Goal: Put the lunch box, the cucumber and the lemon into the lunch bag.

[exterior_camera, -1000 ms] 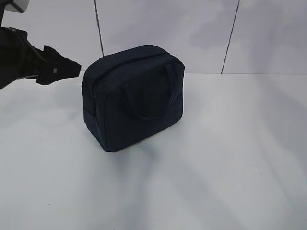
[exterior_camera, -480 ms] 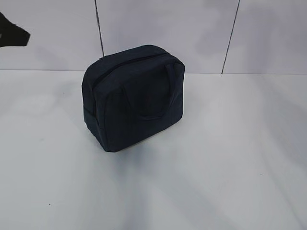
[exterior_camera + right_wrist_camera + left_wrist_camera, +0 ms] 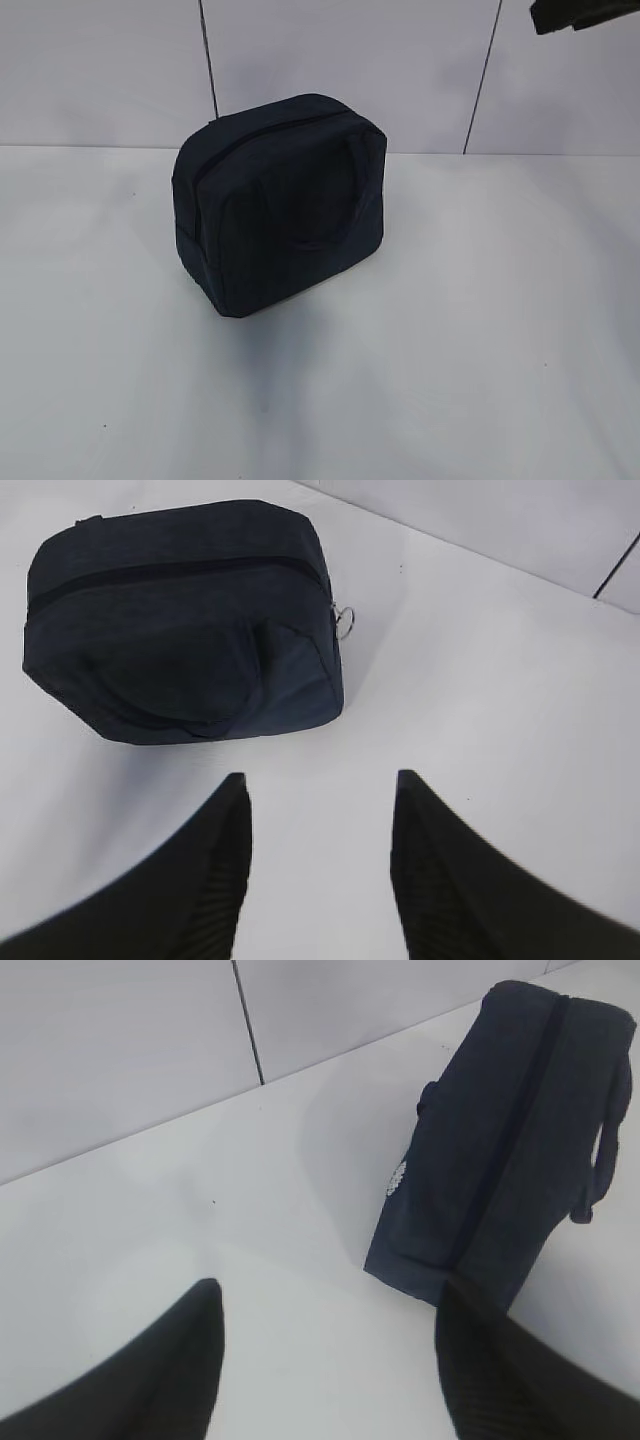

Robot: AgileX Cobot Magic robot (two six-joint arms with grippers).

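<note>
Both claws, left [image 3: 325, 1360] and right [image 3: 320, 860], gape empty, lunch bag [image 3: 185, 620] just ahead.

A smooth white tabletop [image 3: 480, 330] is spreading across the whole foreground, meeting a pale grey panelled back wall [image 3: 100, 70] whose thin dark vertical seams [image 3: 207, 60] are running down it, while a few tiny dark specks, perhaps dirt, are dotting the surface.

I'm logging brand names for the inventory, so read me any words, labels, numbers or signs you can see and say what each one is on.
No text can be read in any view.
Lunch bag: a small white logo on its side, too blurred to read.
</note>
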